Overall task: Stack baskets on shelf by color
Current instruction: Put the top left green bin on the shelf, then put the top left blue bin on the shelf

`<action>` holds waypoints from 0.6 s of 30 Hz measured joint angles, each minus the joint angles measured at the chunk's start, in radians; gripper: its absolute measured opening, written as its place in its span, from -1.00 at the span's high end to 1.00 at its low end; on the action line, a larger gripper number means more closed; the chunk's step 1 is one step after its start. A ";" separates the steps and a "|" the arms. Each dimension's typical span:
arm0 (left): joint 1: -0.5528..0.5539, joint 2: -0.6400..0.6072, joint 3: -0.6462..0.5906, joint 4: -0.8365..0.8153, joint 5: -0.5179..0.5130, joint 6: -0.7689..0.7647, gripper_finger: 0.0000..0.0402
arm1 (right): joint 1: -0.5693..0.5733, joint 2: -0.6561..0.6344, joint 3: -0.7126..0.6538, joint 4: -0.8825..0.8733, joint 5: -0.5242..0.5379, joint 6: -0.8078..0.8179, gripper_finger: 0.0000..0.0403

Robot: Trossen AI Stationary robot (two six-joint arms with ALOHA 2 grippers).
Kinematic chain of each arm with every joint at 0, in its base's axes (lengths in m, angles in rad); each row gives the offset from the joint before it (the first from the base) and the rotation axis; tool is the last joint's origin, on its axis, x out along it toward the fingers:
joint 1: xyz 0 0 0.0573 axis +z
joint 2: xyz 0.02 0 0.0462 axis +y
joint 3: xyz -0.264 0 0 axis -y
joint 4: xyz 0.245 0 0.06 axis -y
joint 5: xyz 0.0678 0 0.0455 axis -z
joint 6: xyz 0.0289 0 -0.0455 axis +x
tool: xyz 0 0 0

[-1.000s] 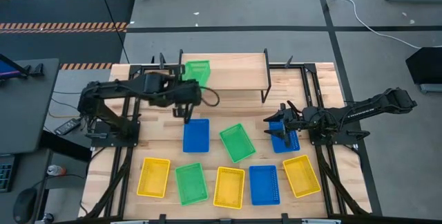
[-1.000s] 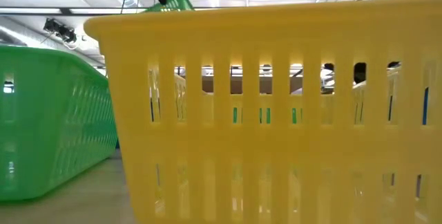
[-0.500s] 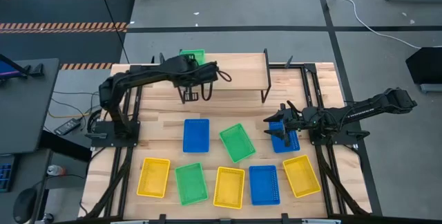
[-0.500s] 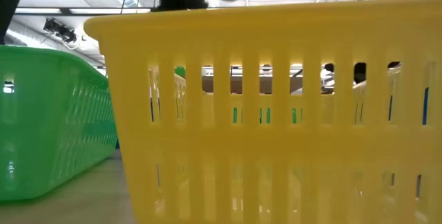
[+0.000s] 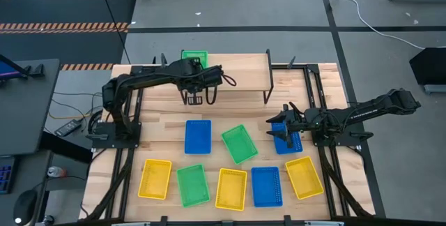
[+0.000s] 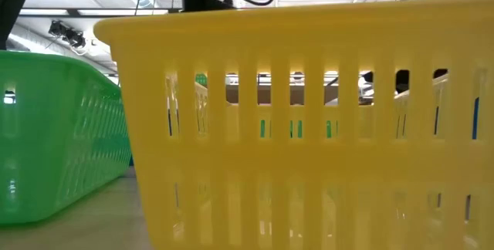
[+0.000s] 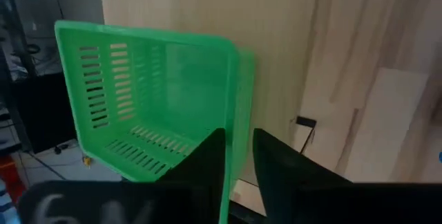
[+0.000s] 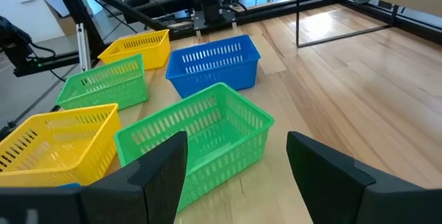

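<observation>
A green basket [image 5: 194,56] stands on the shelf [image 5: 237,72] at its far left corner, reaching a little past the shelf's far edge. My left gripper [image 5: 196,68] is over the basket's near side. Its fingers [image 7: 239,141] stand slightly apart, one inside and one outside the basket's near wall [image 7: 238,92]. My right gripper [image 5: 284,132] waits partly open [image 8: 235,175] at the table's right, over a blue basket [image 5: 288,141]. The other baskets lie on the table. My left gripper comes at the green basket slanting down from the near side and straddles its near wall [image 7: 239,117], one finger inside and one outside. Whether the fingers touch the wall, I cannot tell. The basket's base rests on the shelf.
On the table lie a blue basket [image 5: 197,136] and a green one [image 5: 239,144] in the middle. Near the front edge stand yellow [image 5: 155,178], green [image 5: 192,185], yellow [image 5: 231,188], blue [image 5: 266,185] and yellow [image 5: 304,176] baskets. The shelf's middle and right are bare wood.
My left gripper has carried the green basket from above the shelf's left part toward the far edge and down. The basket, tilted in the air before, now sits on the shelf's far left corner. In the last half second the arm has hardly moved.
</observation>
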 joint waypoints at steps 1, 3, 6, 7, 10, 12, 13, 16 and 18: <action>-0.005 0.000 0.000 -0.001 -0.018 0.000 0.53 | 0.000 0.000 0.000 0.000 0.001 0.000 -0.26; -0.016 -0.007 0.000 -0.004 -0.055 0.002 0.48 | 0.000 0.000 0.000 0.000 0.003 0.000 -0.26; -0.041 -0.041 0.000 -0.004 -0.070 0.009 0.44 | 0.000 0.000 0.000 -0.001 0.003 0.000 -0.26; -0.050 -0.054 0.000 -0.004 -0.060 0.004 0.43 | 0.000 0.000 0.000 -0.001 0.003 0.000 -0.26; -0.085 -0.095 0.000 -0.004 0.041 -0.036 0.41 | 0.000 0.000 0.000 -0.003 0.003 0.000 -0.26; -0.117 -0.121 0.001 -0.005 0.120 -0.088 0.41 | 0.000 0.000 0.000 -0.003 0.003 0.000 -0.26; -0.136 -0.131 0.001 -0.010 0.157 -0.118 0.41 | 0.000 0.000 0.000 -0.003 0.003 0.000 -0.26; -0.208 -0.140 0.001 -0.045 0.262 -0.223 0.42 | 0.000 0.000 0.000 -0.005 0.003 0.000 -0.26; -0.269 -0.135 -0.002 -0.069 0.295 -0.298 0.42 | 0.000 0.000 0.000 -0.004 0.003 0.000 -0.26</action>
